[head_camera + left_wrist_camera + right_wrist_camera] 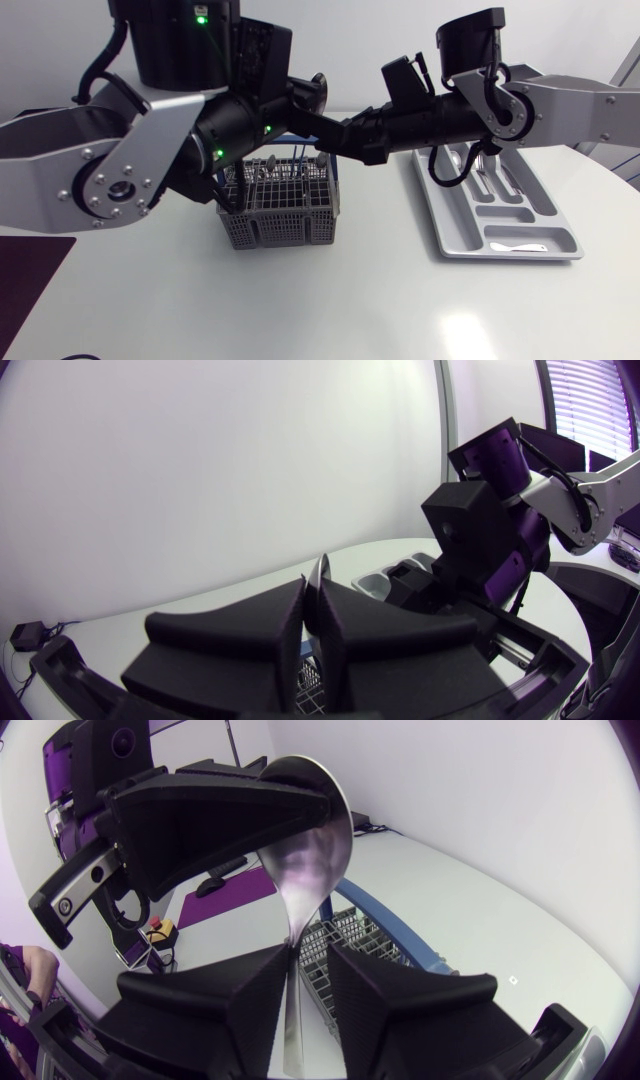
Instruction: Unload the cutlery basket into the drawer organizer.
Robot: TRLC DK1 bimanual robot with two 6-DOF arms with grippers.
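Spoon (305, 840) held upright over the basket (278, 205): the left gripper (312, 595) is clamped on its bowl, while its handle runs down between the parted fingers of the right gripper (310, 960); the organizer (500, 205) lies well apart, to the right.

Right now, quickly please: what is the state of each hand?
Left hand: closed on the spoon.
Right hand: open, the spoon handle between its fingers, with a gap on one side.
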